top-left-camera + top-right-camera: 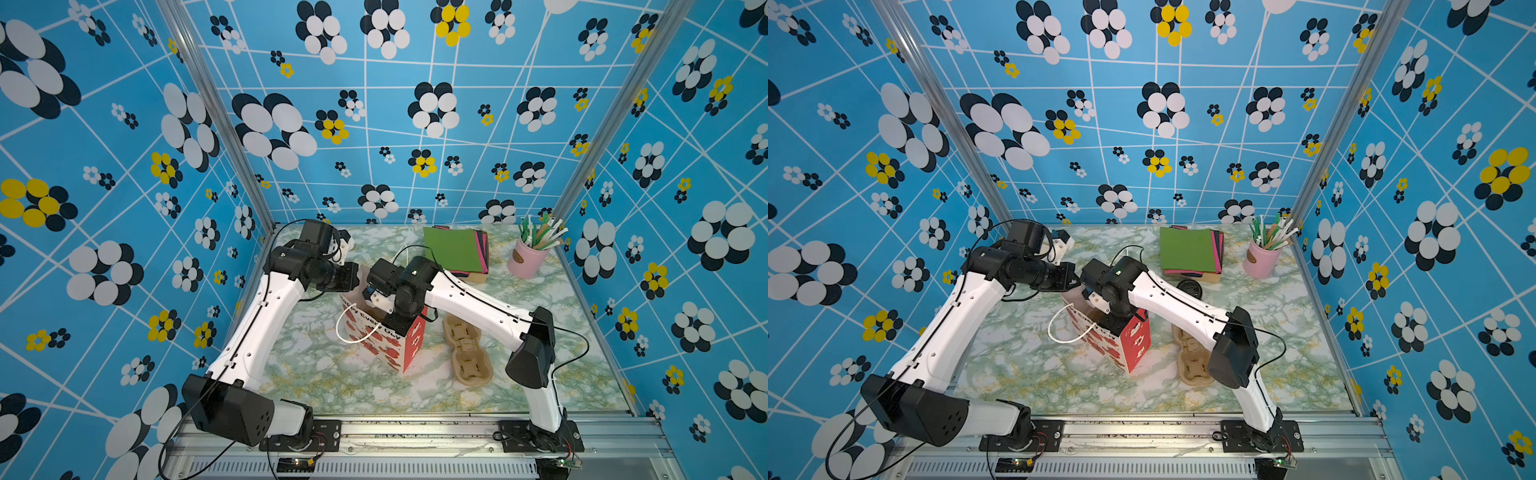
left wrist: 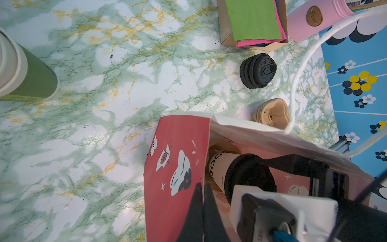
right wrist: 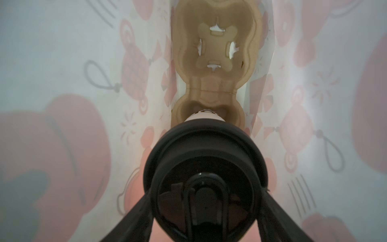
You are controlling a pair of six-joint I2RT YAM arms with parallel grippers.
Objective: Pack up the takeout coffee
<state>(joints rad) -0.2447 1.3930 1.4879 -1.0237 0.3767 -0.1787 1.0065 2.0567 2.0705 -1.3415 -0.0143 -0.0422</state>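
Where the left gripper (image 2: 202,188) meets the paper bag (image 1: 386,345), its jaws are closed on the rim of the bag's left side, and the bag stands upright with its mouth open. Inside the bag, the takeout coffee (image 2: 222,167) stands with its base in one pocket of a pulp carrier (image 3: 215,42) on the bag's floor. The right gripper (image 3: 206,188) reaches down through the bag's mouth, its jaws opening around the cup's black lid (image 3: 206,150). Just right of the bag, a second carrier (image 1: 467,353) lies flat.
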